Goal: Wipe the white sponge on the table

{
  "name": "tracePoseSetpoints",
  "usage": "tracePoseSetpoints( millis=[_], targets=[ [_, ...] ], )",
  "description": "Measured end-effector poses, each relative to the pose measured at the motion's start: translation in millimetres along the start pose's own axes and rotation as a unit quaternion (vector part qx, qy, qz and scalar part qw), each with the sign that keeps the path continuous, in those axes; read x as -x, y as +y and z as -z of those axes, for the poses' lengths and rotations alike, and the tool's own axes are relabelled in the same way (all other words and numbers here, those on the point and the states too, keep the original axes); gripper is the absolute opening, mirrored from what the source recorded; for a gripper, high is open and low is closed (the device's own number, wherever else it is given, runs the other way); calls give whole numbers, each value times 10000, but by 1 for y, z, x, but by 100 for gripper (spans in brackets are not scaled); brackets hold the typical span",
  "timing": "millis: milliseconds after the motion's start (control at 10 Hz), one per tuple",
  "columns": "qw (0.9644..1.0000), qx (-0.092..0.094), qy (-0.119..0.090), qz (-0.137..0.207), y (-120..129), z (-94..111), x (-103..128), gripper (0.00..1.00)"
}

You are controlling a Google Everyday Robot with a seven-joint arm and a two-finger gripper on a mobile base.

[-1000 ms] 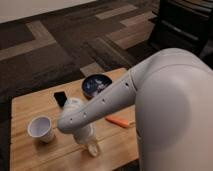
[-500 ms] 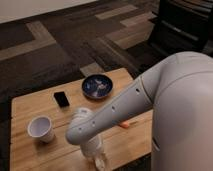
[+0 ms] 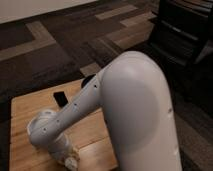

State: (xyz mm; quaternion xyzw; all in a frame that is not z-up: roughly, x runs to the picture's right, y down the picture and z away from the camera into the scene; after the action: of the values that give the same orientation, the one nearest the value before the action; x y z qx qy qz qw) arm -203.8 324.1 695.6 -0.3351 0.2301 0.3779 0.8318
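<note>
At the near edge of the low table of light-brown wooden planks (image 3: 25, 120), at the very bottom of the camera view: the grey-white gripper (image 3: 67, 159), lowered close over the wood. Clenched; cannot tell whether grasping anything.

Just at its tip: a small pale off-white sponge (image 3: 75, 162), only partly showing under the gripper end. Impossible to make out its full outline.

Above and to the right, filling much of the view: the smooth white robot arm (image 3: 135, 105), with its big rounded shoulder high on the right and a slimmer link dotted with small dark holes, slanting down leftward to a bent white joint above the left part of the table, then turning down to the gripper.

Towards the far side of the table, well apart from the gripper: a small flat black rectangular object (image 3: 61, 98), lying on the planks. Just beside the arm at the far edge, a sliver of a dark round dish (image 3: 89, 80), mostly hidden behind the arm.

Around the table: dark patterned carpet with lighter strips (image 3: 50, 45). In the upper right corner: black furniture (image 3: 182, 30).
</note>
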Motion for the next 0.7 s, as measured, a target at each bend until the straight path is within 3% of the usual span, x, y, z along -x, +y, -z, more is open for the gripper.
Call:
tracePoseSetpoints(
  millis=[300,500,700],
  targets=[
    [9995,-99,-186,-247,-34,12,24,0],
    [9964,-281,-102,-789,-82,11,0,0],
    [9901,-349,56,-1362,-118,6,-30,0]
  ],
)
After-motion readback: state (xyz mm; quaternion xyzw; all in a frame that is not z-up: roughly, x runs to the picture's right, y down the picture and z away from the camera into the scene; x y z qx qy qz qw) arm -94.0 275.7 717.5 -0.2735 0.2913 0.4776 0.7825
